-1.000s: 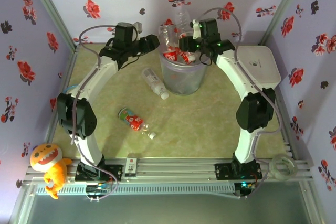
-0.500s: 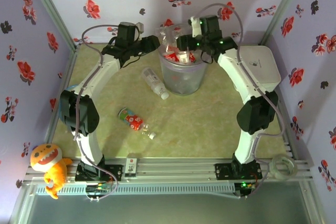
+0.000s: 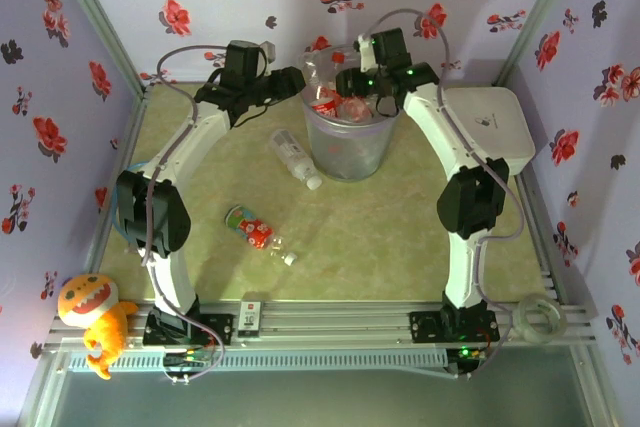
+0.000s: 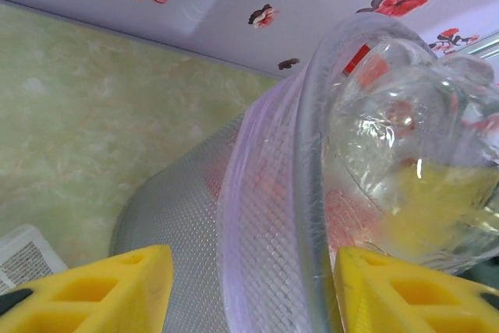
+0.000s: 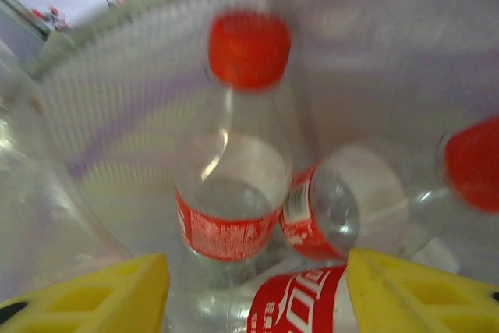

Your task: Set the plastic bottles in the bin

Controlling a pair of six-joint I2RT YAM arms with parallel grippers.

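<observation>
Now your right gripper (image 5: pixel 256 271) hangs over the bin (image 3: pixel 345 157) at the table's (image 3: pixel 400 237) far side, jaws apart above the plastic bottles (image 5: pixel 234 185) heaped inside; your left gripper (image 4: pixel 253 271) straddles the bin's left rim, jaws apart too. Lift both straight clear of the rim before reaching near for the white-labelled bottle (image 3: pixel 296 158) and the red-labelled bottle (image 3: pixel 256 231) lying loose.

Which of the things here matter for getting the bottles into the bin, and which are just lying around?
Job:
translucent grey-lilac round plastic bin
clear red-labelled bottles inside it
clear white-labelled bottle beside the bin
clear red-and-green-labelled bottle

Lying about:
white rounded-square box
orange plush toy
clear tape roll
</observation>
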